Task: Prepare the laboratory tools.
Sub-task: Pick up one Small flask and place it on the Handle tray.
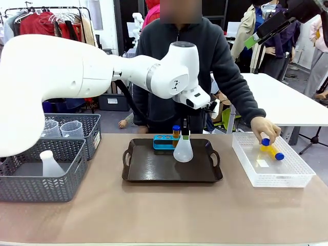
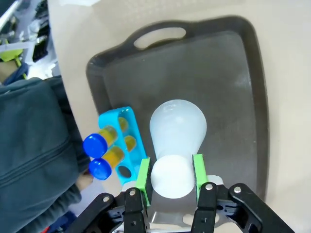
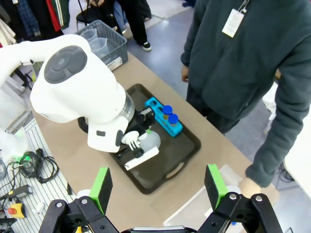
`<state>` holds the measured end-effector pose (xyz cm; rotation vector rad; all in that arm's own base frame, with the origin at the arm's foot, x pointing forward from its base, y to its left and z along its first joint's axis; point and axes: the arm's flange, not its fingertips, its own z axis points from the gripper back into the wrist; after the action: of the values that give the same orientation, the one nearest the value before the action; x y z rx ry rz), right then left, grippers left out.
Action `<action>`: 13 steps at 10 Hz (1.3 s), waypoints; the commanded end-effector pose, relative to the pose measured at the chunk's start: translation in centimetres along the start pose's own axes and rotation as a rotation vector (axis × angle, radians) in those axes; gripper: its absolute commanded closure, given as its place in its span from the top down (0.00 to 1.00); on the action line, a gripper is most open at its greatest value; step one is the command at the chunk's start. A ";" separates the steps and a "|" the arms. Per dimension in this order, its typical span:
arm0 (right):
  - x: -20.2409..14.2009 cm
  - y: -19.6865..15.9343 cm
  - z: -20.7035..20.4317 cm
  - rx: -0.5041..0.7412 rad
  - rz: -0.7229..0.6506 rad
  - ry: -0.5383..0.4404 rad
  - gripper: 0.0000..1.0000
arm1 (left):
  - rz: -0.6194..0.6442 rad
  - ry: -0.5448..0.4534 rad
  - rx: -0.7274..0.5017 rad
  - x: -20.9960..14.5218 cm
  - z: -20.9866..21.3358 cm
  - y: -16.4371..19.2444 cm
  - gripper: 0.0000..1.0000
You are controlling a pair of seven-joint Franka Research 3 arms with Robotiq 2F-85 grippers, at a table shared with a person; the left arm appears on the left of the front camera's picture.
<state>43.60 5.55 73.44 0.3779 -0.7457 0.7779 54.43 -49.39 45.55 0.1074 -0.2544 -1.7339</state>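
My left gripper [image 2: 171, 172] clamps its green pads on the neck of the flask [image 2: 177, 128], holding it upright over the middle of the dark tray [image 1: 154, 171] on the tabletop [image 1: 154, 215]; its base sits on the tray floor or just above it, and I cannot tell which. Just beside the flask, at the tray's far edge, stands the blue rack [image 2: 124, 141] with two amber tubes [image 2: 104, 145] already seated. Across from me, a person's hand [image 1: 266, 128] reaches into the white basket [image 1: 277, 182] at my right, touching more blue-capped tubes [image 1: 271, 148]. My right gripper [image 3: 158, 184] hangs high above the scene, jaws wide and empty. I judge the step in hand to be setting the flask down on the tray. The next move calls for parting the pads once the base is settled, then lifting straight up, so the flask neither tips nor knocks the rack. The beakers [image 1: 72, 128] and a second flask [image 1: 50, 164] wait in the grey baskets [image 1: 41, 189] at my left.
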 end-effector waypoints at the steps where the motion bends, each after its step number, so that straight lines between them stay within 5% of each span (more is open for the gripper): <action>1: 0.0 0.0 0.2 0.000 0.004 -0.001 1.00 | 0.007 -0.001 -0.008 0.4 0.0 0.5 0.00; 7: 0.0 0.0 0.2 0.000 0.004 -0.001 1.00 | -0.003 -0.046 -0.066 1.1 -1.9 0.6 0.00; 12: 0.0 0.0 0.2 0.000 0.004 -0.001 1.00 | 0.012 -0.053 -0.063 0.7 -1.2 0.6 0.93; 13: 0.0 0.0 0.2 0.000 0.004 -0.001 1.00 | 0.018 -0.058 -0.061 0.6 -1.0 0.5 1.00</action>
<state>43.60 5.55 73.44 0.3779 -0.7457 0.7779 54.97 -50.43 44.02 0.0387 -0.2504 -1.7244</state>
